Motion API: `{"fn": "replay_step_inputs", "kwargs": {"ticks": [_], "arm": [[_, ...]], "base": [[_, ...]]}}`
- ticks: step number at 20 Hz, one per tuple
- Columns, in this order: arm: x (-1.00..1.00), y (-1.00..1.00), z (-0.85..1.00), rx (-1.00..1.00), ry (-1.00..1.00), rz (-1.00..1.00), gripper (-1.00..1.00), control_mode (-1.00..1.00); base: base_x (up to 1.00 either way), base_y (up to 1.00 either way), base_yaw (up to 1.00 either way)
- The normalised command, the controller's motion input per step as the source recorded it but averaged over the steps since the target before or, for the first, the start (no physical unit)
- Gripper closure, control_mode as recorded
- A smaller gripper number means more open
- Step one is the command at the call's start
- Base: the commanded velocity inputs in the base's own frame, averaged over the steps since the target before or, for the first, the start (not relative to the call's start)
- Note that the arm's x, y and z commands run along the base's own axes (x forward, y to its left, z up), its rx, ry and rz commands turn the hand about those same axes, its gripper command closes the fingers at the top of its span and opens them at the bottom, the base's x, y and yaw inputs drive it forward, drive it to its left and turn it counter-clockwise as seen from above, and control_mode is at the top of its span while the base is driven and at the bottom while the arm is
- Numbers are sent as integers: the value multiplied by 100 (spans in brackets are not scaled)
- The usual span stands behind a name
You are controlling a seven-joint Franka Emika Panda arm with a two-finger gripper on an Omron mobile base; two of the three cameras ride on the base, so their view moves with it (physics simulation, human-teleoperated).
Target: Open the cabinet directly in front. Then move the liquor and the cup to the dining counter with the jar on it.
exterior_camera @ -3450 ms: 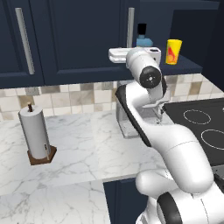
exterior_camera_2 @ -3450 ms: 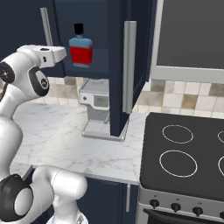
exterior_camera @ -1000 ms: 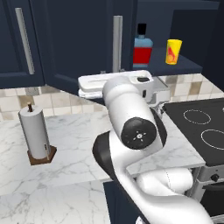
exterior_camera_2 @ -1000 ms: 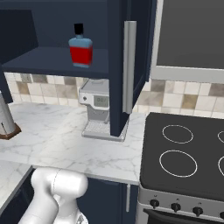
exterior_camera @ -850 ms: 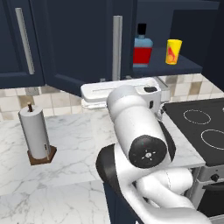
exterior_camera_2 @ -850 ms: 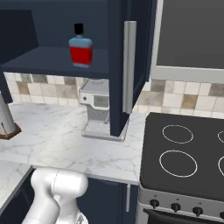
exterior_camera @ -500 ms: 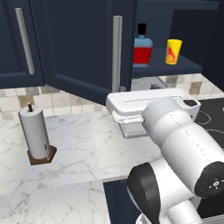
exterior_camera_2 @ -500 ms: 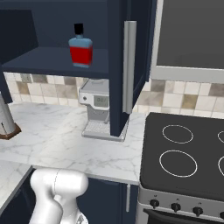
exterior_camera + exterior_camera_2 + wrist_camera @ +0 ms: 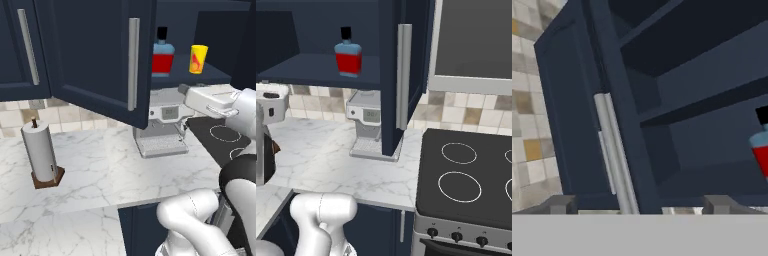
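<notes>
Cabinet [image 9: 100, 55] doors stand swung wide in the left base view, the left door angled out across the upper middle of the frame with its silver bar handle [image 9: 133, 64] facing the camera, so the shelf behind is exposed for reaching in. On that shelf, at upper right, the liquor [image 9: 163, 56] stands upright with the cup [image 9: 198, 59] just beside it to the right, apart from it. The end effector [image 9: 184, 91] sits at right of centre, below the shelf edge and under the 2 items, touching neither; I judge it is positioned to push the left door further open from inside. In the right base view the liquor [image 9: 348, 54] stands alone on the shelf at upper left, the right door [image 9: 405, 75] edge-on beside it, a coffee machine [image 9: 368, 126] on the marble counter [image 9: 321, 165] beneath. In the hand view the 2 fingertips [image 9: 562, 204] stand wide apart with nothing between them; the door handle [image 9: 614, 155] runs up the centre, and the liquor [image 9: 762, 150] shows at the right edge, above and right of the fingers.
</notes>
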Motion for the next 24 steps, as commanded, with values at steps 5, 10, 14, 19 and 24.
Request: {"fn": "replay_step_inputs", "kwargs": {"ticks": [5, 10, 14, 19, 24], "arm": [[15, -37, 0, 7, 1, 31, -100, -100], [36, -4, 0, 1, 12, 10, -100, -100], [100, 19, -2, 0, 23, 0, -100, -100], [81, 35, -2, -3, 28, 13, -100, -100], [-3, 100, -4, -13, 11, 45, -100, -100]], "base": [[0, 0, 0], [0, 0, 0], [0, 0, 0], [0, 0, 0], [0, 0, 0]]}}
